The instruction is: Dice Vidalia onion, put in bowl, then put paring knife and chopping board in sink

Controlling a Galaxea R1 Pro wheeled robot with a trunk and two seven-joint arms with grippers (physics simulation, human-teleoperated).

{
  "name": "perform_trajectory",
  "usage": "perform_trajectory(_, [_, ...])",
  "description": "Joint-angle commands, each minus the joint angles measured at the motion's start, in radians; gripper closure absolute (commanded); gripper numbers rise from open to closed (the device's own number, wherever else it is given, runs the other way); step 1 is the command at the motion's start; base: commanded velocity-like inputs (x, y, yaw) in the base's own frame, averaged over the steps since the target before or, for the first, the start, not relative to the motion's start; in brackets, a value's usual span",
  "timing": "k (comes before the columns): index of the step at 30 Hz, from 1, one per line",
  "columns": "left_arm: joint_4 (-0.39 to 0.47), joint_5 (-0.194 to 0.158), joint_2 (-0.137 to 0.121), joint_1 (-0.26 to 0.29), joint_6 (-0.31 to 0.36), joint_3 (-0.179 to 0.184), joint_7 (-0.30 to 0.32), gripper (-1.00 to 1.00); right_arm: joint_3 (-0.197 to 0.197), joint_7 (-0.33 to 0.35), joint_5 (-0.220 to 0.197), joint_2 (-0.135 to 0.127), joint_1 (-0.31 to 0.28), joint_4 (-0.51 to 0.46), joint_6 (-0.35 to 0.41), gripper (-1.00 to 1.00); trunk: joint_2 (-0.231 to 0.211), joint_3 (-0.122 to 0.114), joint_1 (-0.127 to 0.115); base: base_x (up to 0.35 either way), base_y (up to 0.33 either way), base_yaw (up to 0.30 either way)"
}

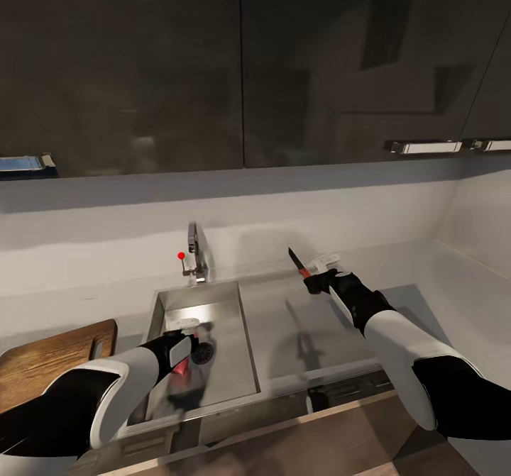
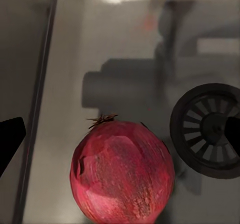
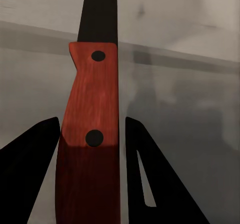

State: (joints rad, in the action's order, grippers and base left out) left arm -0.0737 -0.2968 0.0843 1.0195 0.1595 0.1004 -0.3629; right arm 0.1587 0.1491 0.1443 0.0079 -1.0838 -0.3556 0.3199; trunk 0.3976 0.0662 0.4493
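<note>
A: Any writing or labels to read here?

B: None I can make out. The paring knife (image 3: pixel 92 119) has a red wooden-looking handle with two dark rivets and a slim dark blade.

A: Where is it?

B: In the right gripper (image 1: pixel 321 278), held in the air above the flat grey drainboard (image 1: pixel 298 320) beside the sink (image 1: pixel 238 362). In the right wrist view the two dark fingers (image 3: pixel 30 169) flank the handle, clamped on it. Its long axis runs up and away toward the back wall (image 1: pixel 284 213), blade tip highest.

A: And the onion?

B: The onion (image 2: pixel 122 174) lies on the sink floor, just beside the dark round drain (image 2: pixel 210 129). Its skin is reddish-pink and papery, with a dry brown tuft at one end, pointing toward the sink's back wall.

A: The left gripper?

B: The left gripper (image 1: pixel 182 354) is down inside the sink over the onion. Its jaws stand apart, dark fingertips (image 2: pixel 10 139) at either side of the left wrist view, not touching the onion.

A: Anything else?

B: The chopping board (image 1: pixel 50 359) lies on the countertop (image 1: pixel 42 306) left of the sink, grain visible. The chrome tap (image 1: pixel 195 252) with a red-tipped lever stands at the sink's back edge.
</note>
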Motion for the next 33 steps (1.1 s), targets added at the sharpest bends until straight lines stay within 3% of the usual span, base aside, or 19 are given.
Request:
perform_trajectory(1, [-0.001,-0.007,0.0,0.001,0.002,0.008,-0.002,-1.0,0.001,0.004,0.011,0.0,-0.001,-0.002,0.005,1.0,0.002,0.002,0.001,0.0,0.0,0.0])
perform_trajectory(20, [-0.002,-0.007,0.007,-0.002,0.002,0.008,-0.002,-1.0,0.001,0.004,0.011,0.0,-0.001,-0.002,0.005,1.0,0.002,0.003,0.001,0.0,0.0,0.0])
perform_trajectory(33, [-0.002,-0.007,0.022,-0.002,0.002,0.008,-0.002,-1.0,0.001,0.005,0.01,0.0,-0.001,-0.002,0.005,1.0,0.002,0.015,0.001,0.0,0.0,0.0])
